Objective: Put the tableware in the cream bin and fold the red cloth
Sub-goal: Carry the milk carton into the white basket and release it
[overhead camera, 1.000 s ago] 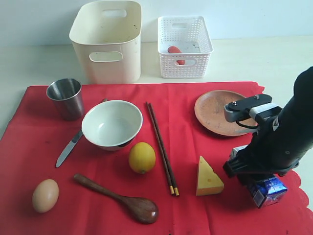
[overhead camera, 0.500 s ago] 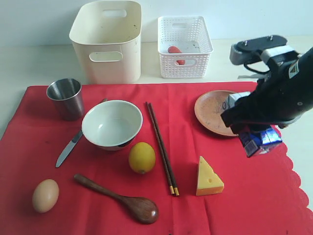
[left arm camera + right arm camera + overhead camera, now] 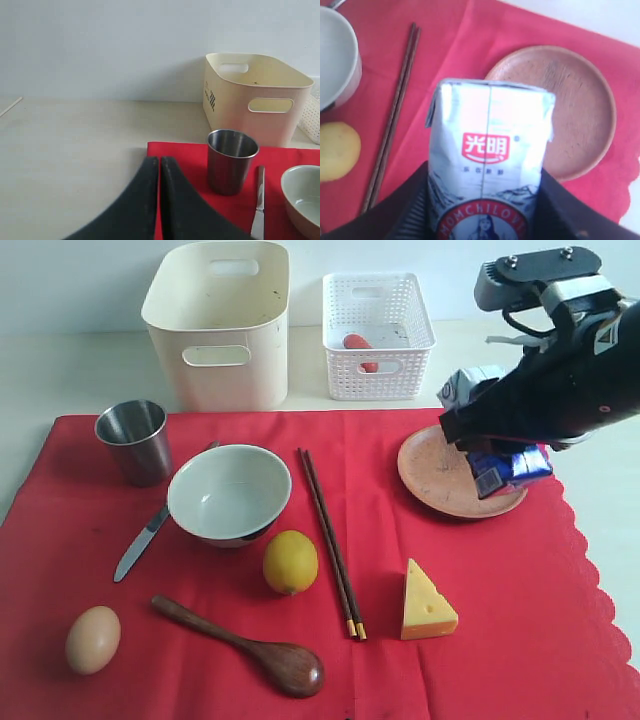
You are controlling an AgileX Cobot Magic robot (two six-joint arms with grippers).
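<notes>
Tableware is all out on the red cloth [image 3: 520, 640], none of it binned yet. The steel cup [image 3: 134, 440] is far left, with the white bowl [image 3: 229, 492] just right of it and the silver knife [image 3: 140, 543] along the bowl's left side. The chopsticks [image 3: 330, 540] run down the middle, the wooden spoon [image 3: 245, 645] lies near front, and the brown plate [image 3: 430, 475] is far right.

The right gripper [image 3: 497, 445] is clamped on a blue-and-white milk carton [image 3: 490, 160], hanging over the plate. The left gripper [image 3: 159, 170] sits well short of the cloth's far-left corner, fingers pressed together, holding nothing.

Worries, imo: the fingers only flank the carton's lower part, so it could tip or slip and smack the plate. It's also not tableware (so prob belongs in the other basket), and dropping it in the cream bin [image 3: 230, 380] would be wrong.

The cream bin is far left, off the cloth, w/ nothing showing inside afaict. The white lattice basket [image 3: 378, 375] to its right holds a small red item [image 3: 357, 341]; can't tell what it is.
</notes>
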